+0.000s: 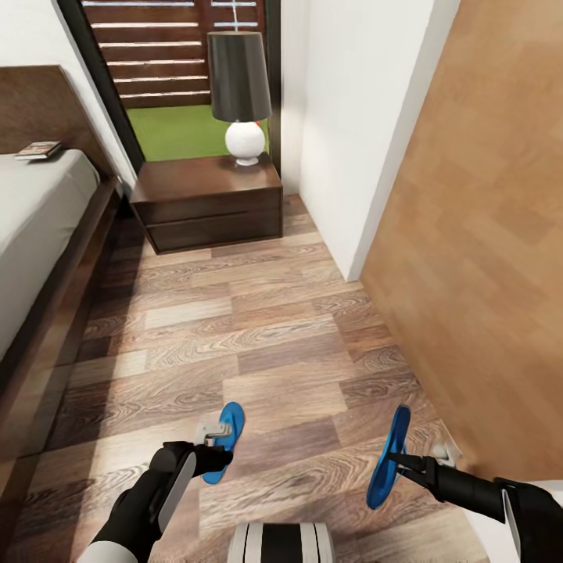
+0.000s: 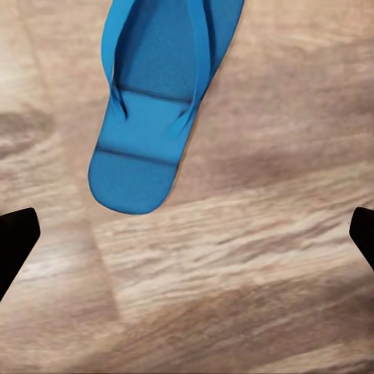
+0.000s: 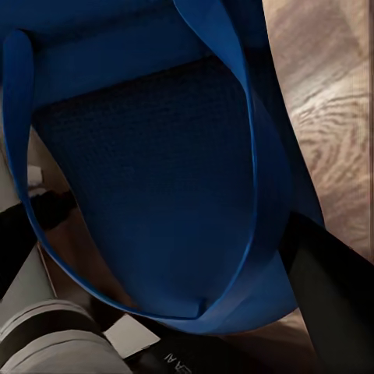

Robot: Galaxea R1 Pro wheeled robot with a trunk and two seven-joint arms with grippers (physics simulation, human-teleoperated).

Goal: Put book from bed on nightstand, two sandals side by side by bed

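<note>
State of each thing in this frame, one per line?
Left sandal: flat on the floor, not gripped.
Right sandal: lifted on edge, gripped.
Left pincer: open above its sandal.
Right pincer: shut on its sandal.
Book: lying on the bed.
Nightstand: drawers closed, lamp on top.

Blue sandal [image 3: 148, 156] seen close up, strap [image 3: 257, 148] arching over its dark sole. A black finger [image 3: 327, 288] of the right tool presses its edge. Wood floor [image 3: 327, 101] beyond.
</note>
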